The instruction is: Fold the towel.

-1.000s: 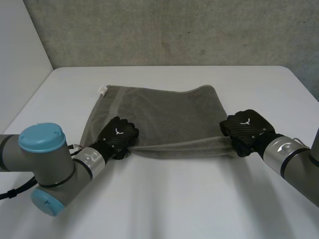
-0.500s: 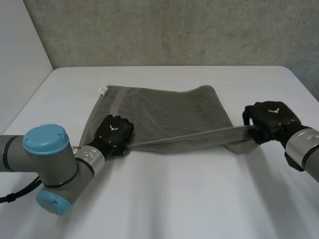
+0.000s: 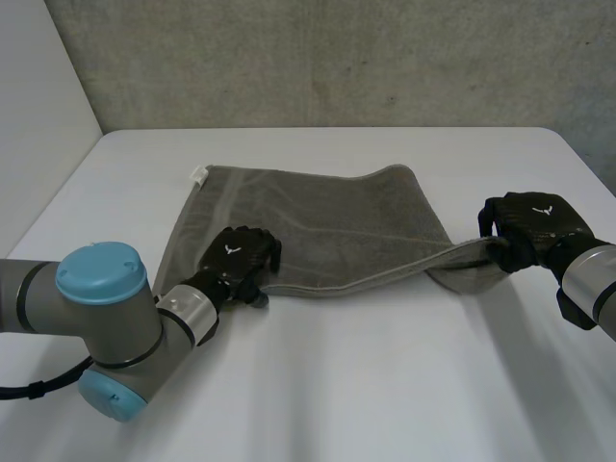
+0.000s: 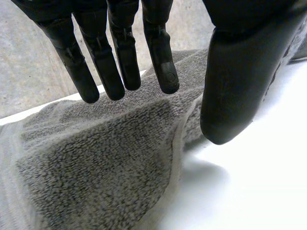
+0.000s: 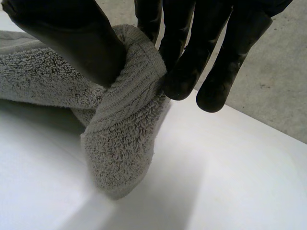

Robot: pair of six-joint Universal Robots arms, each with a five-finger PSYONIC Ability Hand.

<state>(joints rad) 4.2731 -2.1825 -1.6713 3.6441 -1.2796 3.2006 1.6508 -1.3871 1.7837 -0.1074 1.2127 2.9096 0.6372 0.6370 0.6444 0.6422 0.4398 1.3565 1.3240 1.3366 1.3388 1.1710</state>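
Note:
A grey towel (image 3: 318,221) lies spread on the white table (image 3: 385,385), its near edge doubled into a narrow fold. My left hand (image 3: 239,260) rests over the near edge, right of the left corner. In the left wrist view its fingers (image 4: 120,52) are straight and lifted off the towel (image 4: 96,163), thumb apart, holding nothing. My right hand (image 3: 531,223) is at the near right corner, raised a little off the table. Its thumb (image 5: 72,33) and fingers pinch the towel's ribbed hem (image 5: 127,96), and the corner hangs down to the tabletop.
A small white tag (image 3: 198,176) sticks out at the towel's far left corner. A grey wall (image 3: 337,58) stands behind the table and a white panel (image 3: 38,115) at its left. Bare tabletop lies in front of the towel.
My right hand drew the near right corner out to the right. My left hand let go of the near edge and straightened its fingers; the lifted near edge sank onto the towel.

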